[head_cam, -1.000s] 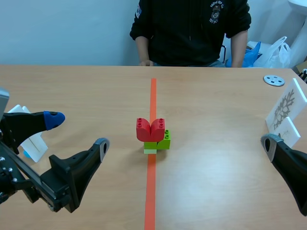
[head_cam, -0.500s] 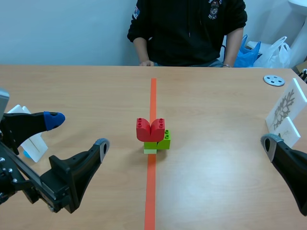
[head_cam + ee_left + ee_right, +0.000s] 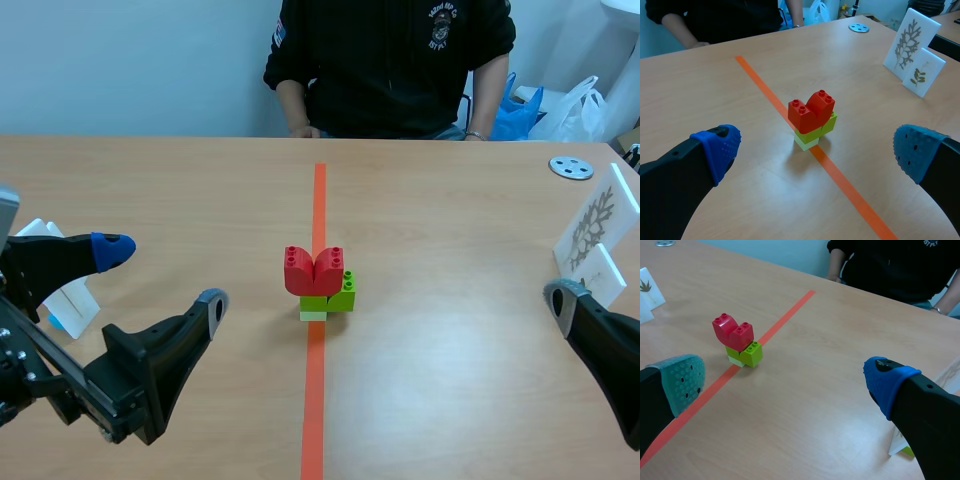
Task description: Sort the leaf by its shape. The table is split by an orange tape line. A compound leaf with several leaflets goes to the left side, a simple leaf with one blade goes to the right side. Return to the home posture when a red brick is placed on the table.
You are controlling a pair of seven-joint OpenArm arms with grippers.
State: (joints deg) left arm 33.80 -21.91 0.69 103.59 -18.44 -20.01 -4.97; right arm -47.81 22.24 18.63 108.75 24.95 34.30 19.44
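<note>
The wooden table (image 3: 450, 380) runs away to a person (image 3: 390, 60) in a dark top seated at its far edge, forearms resting at the rim. An orange tape line (image 3: 318, 200) divides the table lengthwise.

The left pincer (image 3: 162, 277) hangs low over the left half, its fingers wide apart and holding nothing. The right pincer (image 3: 785, 379) hangs low over the right half, likewise spread and empty.

Two white leaf cards stand upright at the table's right edge. The large card (image 3: 908, 42) bears a branching leaf with many leaflets. The small card (image 3: 923, 72) leans in front of it and shows a sprig of several leaflets.

More white cards (image 3: 60, 290) stand at the left edge, behind the left pincer. One of them (image 3: 647, 287) appears to carry a hand-shaped leaf, though its print is too small to be sure.

At the table's centre, on the tape line, two red bricks (image 3: 313, 270) sit on lime-green bricks (image 3: 335, 297), ahead of both pincers and well apart from them. A small metal disc (image 3: 571, 167) lies near the far right corner.
</note>
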